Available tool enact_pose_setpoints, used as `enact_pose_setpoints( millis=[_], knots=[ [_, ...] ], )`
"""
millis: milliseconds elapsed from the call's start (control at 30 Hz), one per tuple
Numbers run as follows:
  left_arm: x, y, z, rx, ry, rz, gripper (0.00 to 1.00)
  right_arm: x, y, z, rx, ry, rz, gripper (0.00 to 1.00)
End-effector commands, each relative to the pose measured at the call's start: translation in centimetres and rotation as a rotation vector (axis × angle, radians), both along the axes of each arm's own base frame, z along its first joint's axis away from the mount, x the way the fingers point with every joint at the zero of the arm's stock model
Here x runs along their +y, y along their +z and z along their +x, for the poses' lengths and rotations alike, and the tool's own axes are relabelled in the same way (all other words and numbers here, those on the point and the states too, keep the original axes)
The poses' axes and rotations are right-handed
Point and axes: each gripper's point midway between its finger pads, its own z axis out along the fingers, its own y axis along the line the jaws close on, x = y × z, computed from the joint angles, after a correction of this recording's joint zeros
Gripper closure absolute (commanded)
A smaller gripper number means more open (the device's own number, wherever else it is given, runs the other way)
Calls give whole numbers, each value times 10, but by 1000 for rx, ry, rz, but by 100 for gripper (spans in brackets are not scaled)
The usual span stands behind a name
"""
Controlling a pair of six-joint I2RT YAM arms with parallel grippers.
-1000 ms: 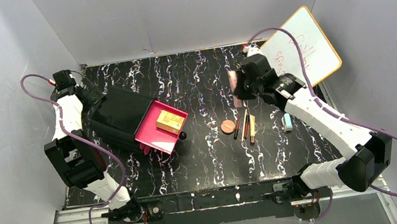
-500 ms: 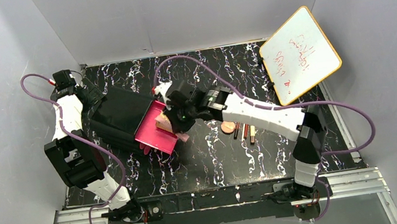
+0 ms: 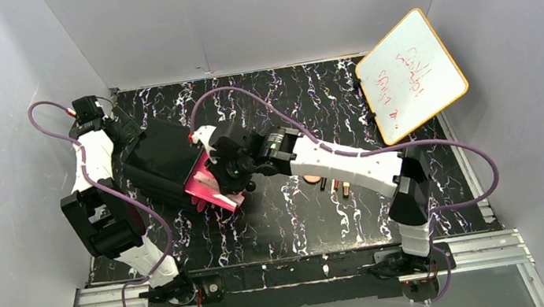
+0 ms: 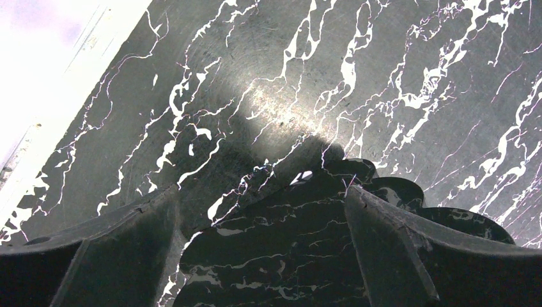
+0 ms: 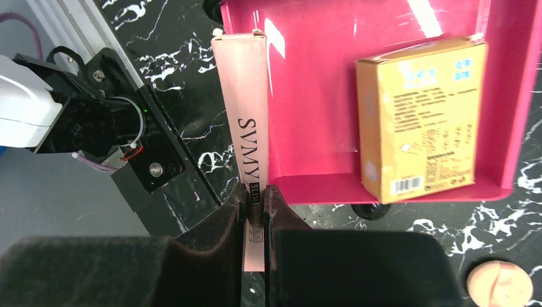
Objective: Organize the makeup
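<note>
My right gripper [image 5: 257, 192] is shut on the pink tube [image 5: 246, 109], a long flat pink pack with black lettering. It holds the tube over the left rim of the open pink drawer [image 5: 319, 83]. The yellow boxy packet [image 5: 418, 115] lies in that drawer. The round peach compact [image 5: 500, 286] sits on the table just outside it. In the top view my right gripper [image 3: 219, 168] hangs over the drawer [image 3: 206, 190], and the pencils and tan stick [image 3: 334, 186] peek out under the right arm. My left gripper [image 4: 262, 198] is open and empty over bare table.
The black box [image 3: 162, 156] that holds the drawer stands at the left, with my left gripper [image 3: 126, 133] behind it. The orange-rimmed whiteboard [image 3: 411, 75] leans at the back right. My right arm stretches across the middle of the marbled table [image 3: 301, 221].
My right arm has swung from the back right across the table to the left with the pink tube, and now holds it over the drawer. The left arm has not moved.
</note>
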Motion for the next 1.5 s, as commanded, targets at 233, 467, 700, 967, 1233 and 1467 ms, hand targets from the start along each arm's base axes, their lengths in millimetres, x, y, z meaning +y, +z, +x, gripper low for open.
enact_pose_setpoints(
  millis=[233, 467, 700, 967, 1233, 1467],
  knots=[
    [-20, 8, -15, 19, -64, -19, 2, 36, 0, 4, -18, 38, 45, 84],
    [-20, 6, -16, 21, -65, -20, 2, 44, -6, 11, -39, 42, 34, 84],
    [-20, 6, -15, 23, -67, -19, 1, 45, -17, 12, -36, 52, 1, 77],
    [-20, 5, -15, 24, -67, -20, 2, 37, -27, 14, -40, 42, -27, 70],
    [-20, 5, -16, 25, -67, -20, 2, 33, -31, 14, -40, 43, -49, 58],
    [-20, 7, -15, 20, -69, -17, 2, 24, -14, 29, -109, -17, -50, 52]
  ],
)
